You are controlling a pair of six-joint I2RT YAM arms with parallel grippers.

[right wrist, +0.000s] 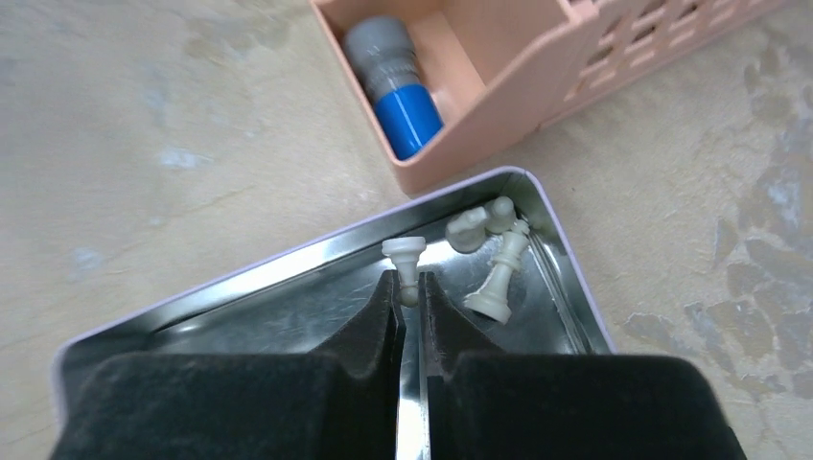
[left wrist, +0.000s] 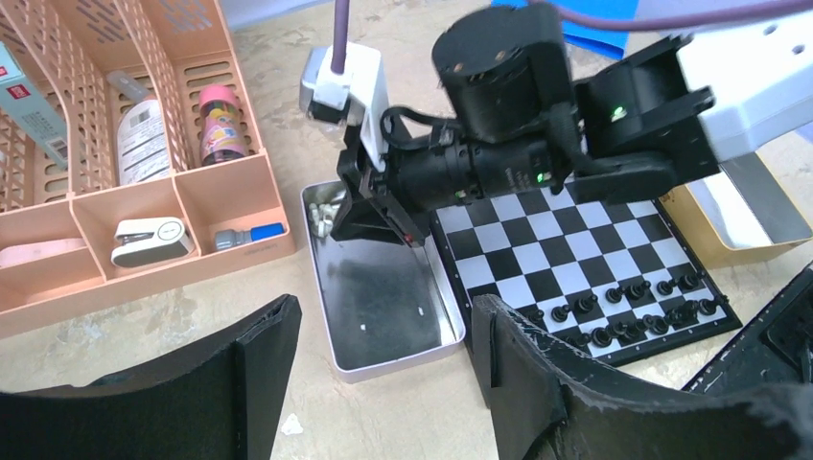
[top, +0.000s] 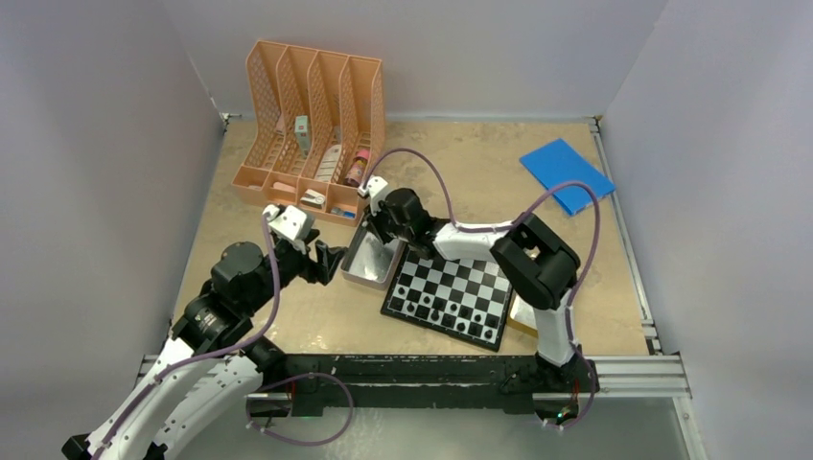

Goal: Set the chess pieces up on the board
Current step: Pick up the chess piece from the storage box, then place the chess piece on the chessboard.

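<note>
while the left gripper point(left wrist: 382, 309) gapes, the right gripper point(right wrist: 407, 284) pinches a smooth white chessman point(right wrist: 405, 252).

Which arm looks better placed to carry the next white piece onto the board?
Right. The right pincer is shut on a white piece inside the tin beside the board; the left pincer hangs open, empty, short of the tin.

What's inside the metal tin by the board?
White chess pieces in the tin's far corner: one pinched by the right gripper, about three loose beside it. Its fingers hide the floor beneath.
</note>
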